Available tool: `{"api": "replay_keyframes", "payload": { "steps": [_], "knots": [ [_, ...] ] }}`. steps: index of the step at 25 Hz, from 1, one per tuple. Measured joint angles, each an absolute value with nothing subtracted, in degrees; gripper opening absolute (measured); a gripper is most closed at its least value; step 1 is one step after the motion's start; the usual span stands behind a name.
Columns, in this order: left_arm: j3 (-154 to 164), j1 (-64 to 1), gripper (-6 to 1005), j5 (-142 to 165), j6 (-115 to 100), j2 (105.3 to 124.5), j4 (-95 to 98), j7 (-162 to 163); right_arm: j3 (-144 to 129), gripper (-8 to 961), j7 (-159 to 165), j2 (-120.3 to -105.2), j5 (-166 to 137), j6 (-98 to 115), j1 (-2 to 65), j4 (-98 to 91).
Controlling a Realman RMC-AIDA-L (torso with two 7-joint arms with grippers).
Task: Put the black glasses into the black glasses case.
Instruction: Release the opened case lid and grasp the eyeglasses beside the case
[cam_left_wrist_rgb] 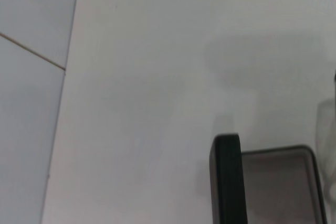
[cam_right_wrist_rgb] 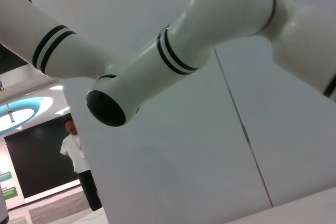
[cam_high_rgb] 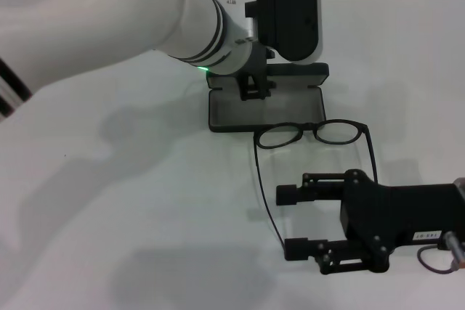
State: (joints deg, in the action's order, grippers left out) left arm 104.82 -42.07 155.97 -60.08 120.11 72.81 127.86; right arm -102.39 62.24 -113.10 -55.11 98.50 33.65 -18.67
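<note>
The black glasses case [cam_high_rgb: 265,110] lies open at the table's middle, grey lining up, its lid [cam_high_rgb: 298,72] raised behind. My left gripper [cam_high_rgb: 254,83] hangs over the case's back left part, close to the hinge. In the left wrist view the case's black edge [cam_left_wrist_rgb: 228,177] and lining [cam_left_wrist_rgb: 278,182] show. The black glasses [cam_high_rgb: 312,134] rest on the table, lenses against the case's front edge, temple arms pointing toward me. My right gripper [cam_high_rgb: 283,223] hovers at the near right, open, fingers pointing left; the tip of one temple arm [cam_high_rgb: 270,208] runs beneath them.
A black block with a white edge [cam_high_rgb: 287,9] is part of my left hand. My white left arm [cam_high_rgb: 109,27] crosses the upper left of the table. The right wrist view shows only the left arm [cam_right_wrist_rgb: 173,61], a wall and a person [cam_right_wrist_rgb: 79,166] far off.
</note>
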Motion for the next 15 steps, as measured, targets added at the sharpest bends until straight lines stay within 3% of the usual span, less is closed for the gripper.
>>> {"api": "replay_keyframes", "payload": {
  "steps": [6, 11, 14, 15],
  "knots": [
    [101.4, -37.0, 426, 155.8, -66.0, 120.09, 87.6, 131.8, -99.0, 670, 64.3, -110.6, -55.4, 98.6, 33.7, -21.5],
    [92.8, -27.6, 423, 144.2, -65.9, 119.99, 103.8, 133.6, -94.7, 670, 70.7, -107.45, -61.7, 95.9, 33.5, -31.1],
    [86.8, -23.3, 421, 133.1, -65.9, 119.91, 107.0, 130.8, -86.9, 670, 81.0, -106.68, -74.2, 93.9, 33.2, -40.8],
    [80.9, -18.7, 420, 119.9, -66.5, 119.86, 107.5, 125.7, -85.2, 670, 83.7, -106.81, -77.3, 93.7, 33.1, -43.4]
  ]
}}
